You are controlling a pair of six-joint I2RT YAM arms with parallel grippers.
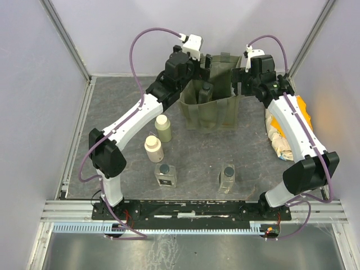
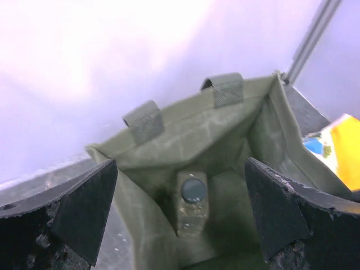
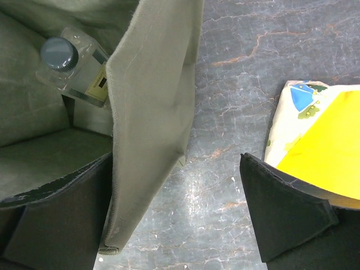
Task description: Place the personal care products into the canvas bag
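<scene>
Roughly one of five done: a clear square bottle with a dark cap sits down inside the canvas bag, tilted against the fabric near the bottom. The bag stands at the back of the desk with its mouth open and the front handle hanging down. Four products are left out on the desk, all upright. The olive-green bottle and the cream bottle stand just beside each other in front of the bag's left corner. The near-left clear bottle and near-right clear bottle stand closer to my bases, apart from each other. My left jaws are spread wide and empty, hovering at the bag's left rim and looking down into the mouth. My right jaws are spread wide too, straddling the bag's right wall with one finger inside and one outside; the fabric is not pinched and nothing is held. The orange and cream packet lies under my right arm and is not part of the job. My read: the drop is finished and the next pick has not begun
</scene>
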